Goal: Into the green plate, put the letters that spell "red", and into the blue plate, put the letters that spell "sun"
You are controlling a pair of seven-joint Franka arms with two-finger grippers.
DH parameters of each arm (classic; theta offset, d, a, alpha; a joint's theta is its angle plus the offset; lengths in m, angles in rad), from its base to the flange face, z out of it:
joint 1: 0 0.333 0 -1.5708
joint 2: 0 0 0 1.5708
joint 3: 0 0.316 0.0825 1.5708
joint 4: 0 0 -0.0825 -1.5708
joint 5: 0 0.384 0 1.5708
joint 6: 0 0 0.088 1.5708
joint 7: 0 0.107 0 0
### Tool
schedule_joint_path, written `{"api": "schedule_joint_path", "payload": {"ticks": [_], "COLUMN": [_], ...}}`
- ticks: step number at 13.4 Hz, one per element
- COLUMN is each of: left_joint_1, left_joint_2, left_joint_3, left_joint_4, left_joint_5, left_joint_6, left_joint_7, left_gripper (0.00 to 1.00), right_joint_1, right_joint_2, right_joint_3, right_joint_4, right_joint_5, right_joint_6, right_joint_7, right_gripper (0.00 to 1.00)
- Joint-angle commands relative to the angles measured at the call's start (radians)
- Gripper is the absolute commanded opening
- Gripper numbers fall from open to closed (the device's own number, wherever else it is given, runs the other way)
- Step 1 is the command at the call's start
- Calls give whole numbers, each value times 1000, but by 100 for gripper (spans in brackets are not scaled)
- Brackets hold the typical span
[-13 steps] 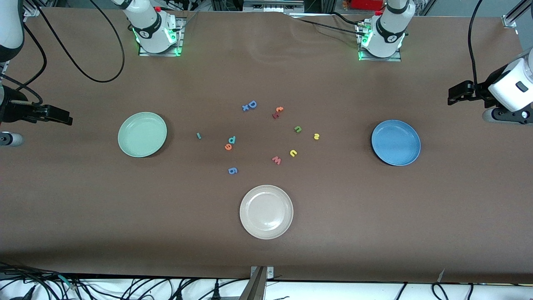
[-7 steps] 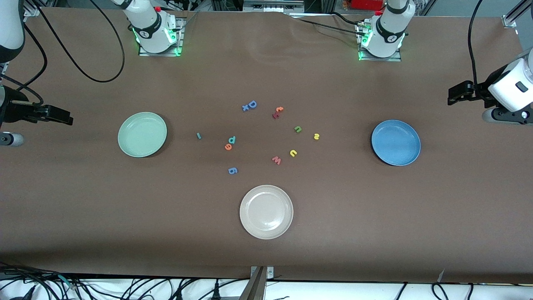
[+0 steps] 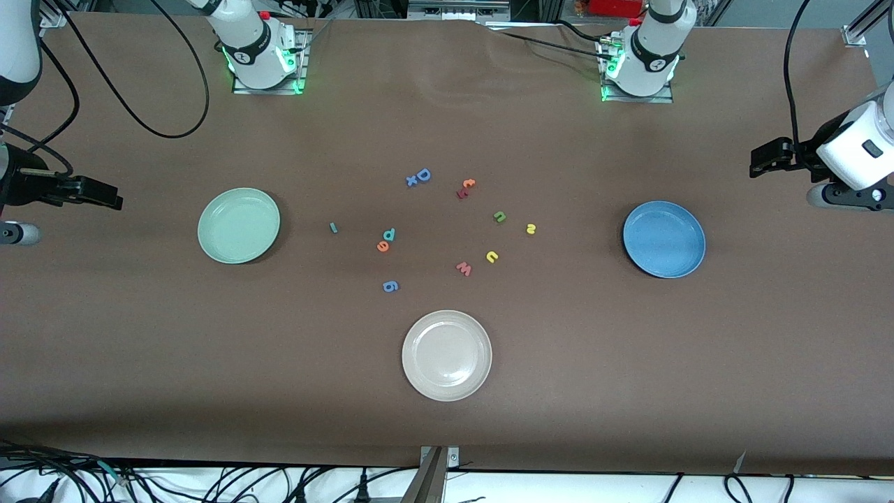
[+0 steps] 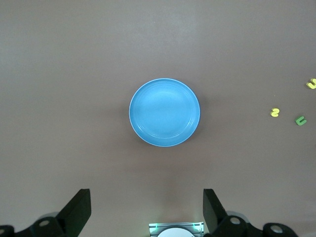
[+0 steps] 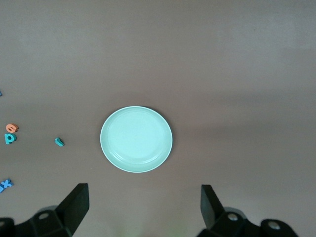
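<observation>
A wide table covered in matte brown sheet fills the room's middle, with cables trailing along its near edge and the two arm bases bolted at its back edge.

Three round shallow-rimmed plates sit on it, smooth and glossy. The green plate lies toward the right arm's end, the blue plate toward the left arm's end, and a cream plate lies between them, nearer the front camera. All three are bare inside.

The left hand hangs high over the table at the left arm's end, just past the blue plate, its two dark fingers spread wide and holding nothing. The right hand hangs likewise over the right arm's end, past the green plate, fingers spread wide, holding nothing. Each plate lies well apart from the hand above it.

Between the green and blue plates lies a loose scatter of tiny foam letters, flat on the table. A blue capital D touches a small blue x. Near them an orange t touches a dark red piece. The teal d and the orange e touch each other; the stubby teal r lies alone, closer to the green plate. The green n, yellow s and yellow u sit toward the blue plate, apart from one another. A red w lies beside the u, and a blue g lies closest to the cream plate.
</observation>
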Motion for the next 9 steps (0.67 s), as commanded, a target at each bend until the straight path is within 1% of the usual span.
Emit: {"api": "schedule_joint_path", "payload": {"ticks": [1, 8, 9], "left_joint_1": [6, 6, 6], "left_joint_2": [-3, -3, -3], "left_joint_3": [-1, -1, -1], "left_joint_4": [-2, -2, -2], "left_joint_5": [-18, -18, -18], "left_joint_6": [9, 9, 9], "left_joint_7": [24, 24, 24], "left_gripper": [100, 100, 100], "right_joint_1": [-8, 2, 22], "right_joint_2": [-18, -16, -13], "right_joint_3": [9, 12, 14], "right_joint_4": [-15, -13, -12], "right_joint_5": [2, 7, 7], "right_joint_6": [1, -16, -13], "right_joint_7": [-2, 3, 27], "right_gripper": [100, 100, 100]}}
